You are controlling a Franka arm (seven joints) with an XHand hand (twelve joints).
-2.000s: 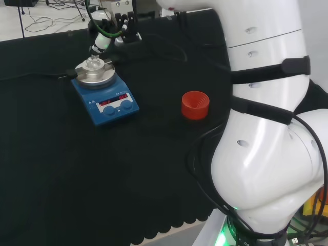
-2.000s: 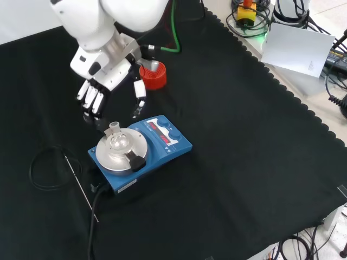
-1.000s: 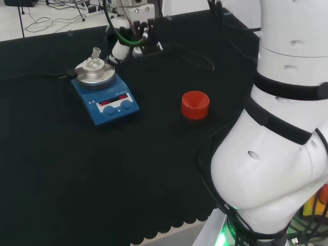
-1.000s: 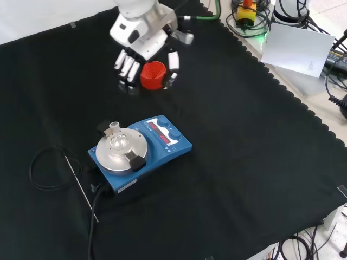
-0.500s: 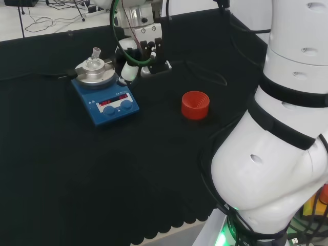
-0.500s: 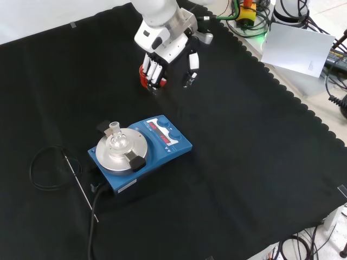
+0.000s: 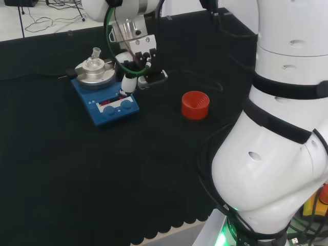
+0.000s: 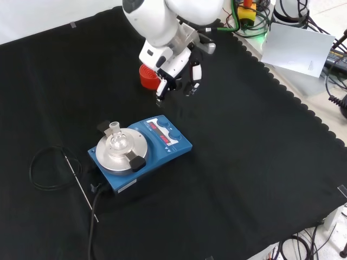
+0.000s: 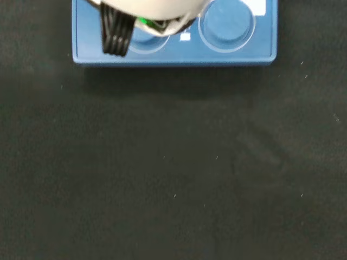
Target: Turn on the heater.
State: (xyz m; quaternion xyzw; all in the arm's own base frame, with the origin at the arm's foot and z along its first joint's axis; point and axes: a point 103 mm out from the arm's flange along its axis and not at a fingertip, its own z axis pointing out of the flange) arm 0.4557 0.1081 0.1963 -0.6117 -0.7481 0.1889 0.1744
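The heater (image 8: 169,142) is a blue box with a round metal plate (image 8: 120,150), a red display and two knobs on its front panel. A small clear flask (image 8: 115,138) sits on the plate. My hand (image 8: 172,58) hangs above the cloth just beyond the panel, partly closed, one finger stretched out and the others curled, holding nothing. In the head view the hand (image 7: 135,60) is right of the plate, with a fingertip (image 7: 124,88) close over the heater (image 7: 108,106) near its display. The wrist view looks down on the knobs (image 9: 226,24), partly behind a blurred part of the hand (image 9: 145,12).
A red ribbed ring (image 7: 195,105) stands on the cloth right of the heater in the head view; in the front view the ring (image 8: 146,76) is just behind the hand. A black cable and thin probe (image 8: 81,187) lie left of the heater.
The hand has left the flask side of the plate, swung away past the red ring, then come back down toward the heater's front panel. The heater and flask have not moved.
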